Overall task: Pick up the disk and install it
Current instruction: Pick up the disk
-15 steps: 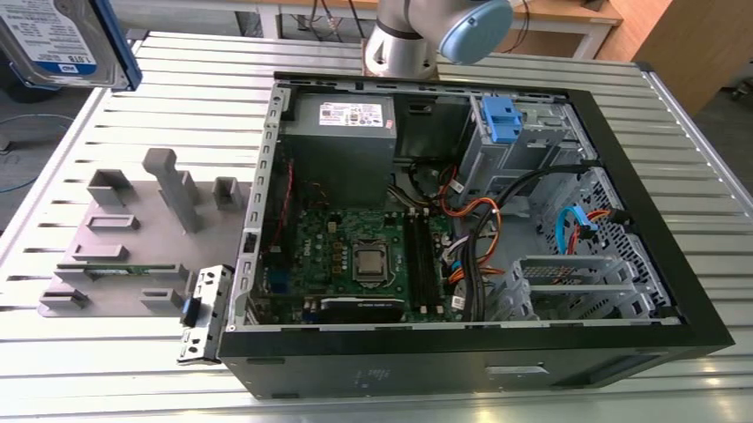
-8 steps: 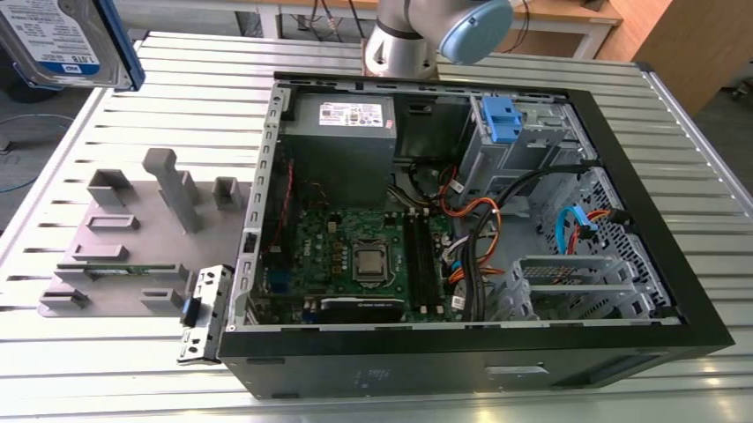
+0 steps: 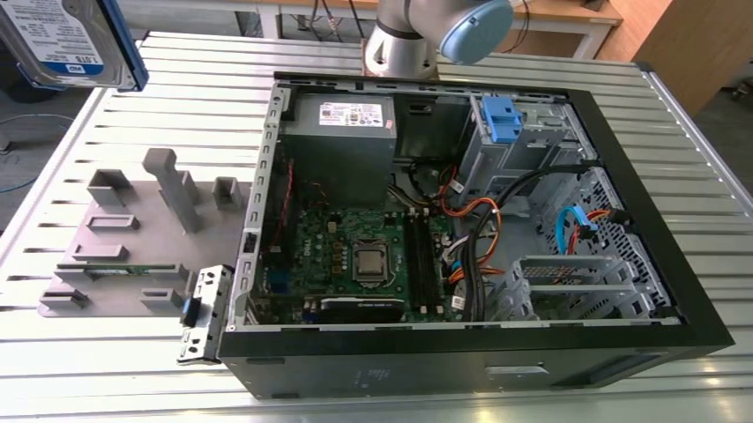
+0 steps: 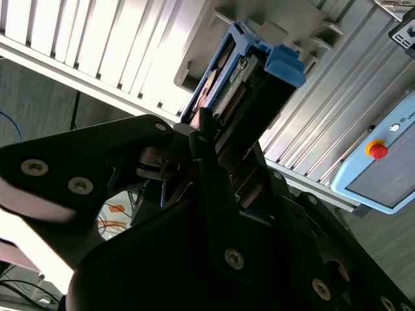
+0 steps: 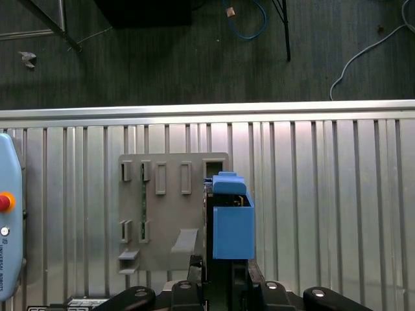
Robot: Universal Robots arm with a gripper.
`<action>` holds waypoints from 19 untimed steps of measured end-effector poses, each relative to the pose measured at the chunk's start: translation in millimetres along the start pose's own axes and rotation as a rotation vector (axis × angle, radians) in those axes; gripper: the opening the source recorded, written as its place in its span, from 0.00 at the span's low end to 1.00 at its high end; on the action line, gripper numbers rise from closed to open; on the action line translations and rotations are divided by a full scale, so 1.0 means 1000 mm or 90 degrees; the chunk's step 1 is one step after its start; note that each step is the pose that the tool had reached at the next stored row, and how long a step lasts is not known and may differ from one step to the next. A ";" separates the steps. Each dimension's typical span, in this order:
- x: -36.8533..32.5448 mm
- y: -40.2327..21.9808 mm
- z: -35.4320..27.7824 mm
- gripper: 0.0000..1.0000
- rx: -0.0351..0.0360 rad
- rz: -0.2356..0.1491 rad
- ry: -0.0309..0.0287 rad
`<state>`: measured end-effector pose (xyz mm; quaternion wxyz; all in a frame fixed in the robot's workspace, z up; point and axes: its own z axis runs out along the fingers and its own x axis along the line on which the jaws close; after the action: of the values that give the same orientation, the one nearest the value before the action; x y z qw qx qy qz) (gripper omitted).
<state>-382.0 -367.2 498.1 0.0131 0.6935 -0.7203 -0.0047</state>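
Tool [image 5: 219,267] clamped on one end of the disk [image 5: 232,223], the rest jutting beyond.

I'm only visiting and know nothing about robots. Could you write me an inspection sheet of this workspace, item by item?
Surface: slotted metal table, carrying a grey fixture plate and an open computer case.
Job's things: the disk, in its blue carrier, is held up off the table, near the fixture plate's edge in the first wrist view; not installed in the case.
Clutter: teach pendant with a red button, on the table.
Grippers: claw shut on the disk.
Cables: orange, black and blue wires inside the case; loose cables on the floor.
Surroundings: dark floor; wooden furniture beyond the table.
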 end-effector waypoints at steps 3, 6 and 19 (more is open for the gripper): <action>0.0000 -0.0001 0.0000 0.35 0.0000 0.000 0.0000; 0.0000 -0.0012 0.0000 0.35 0.0000 0.000 0.0000; -0.0003 -0.0098 -0.0002 0.35 0.0000 0.000 0.0000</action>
<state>-372.2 -367.2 498.1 0.0131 0.6935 -0.7203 -0.0047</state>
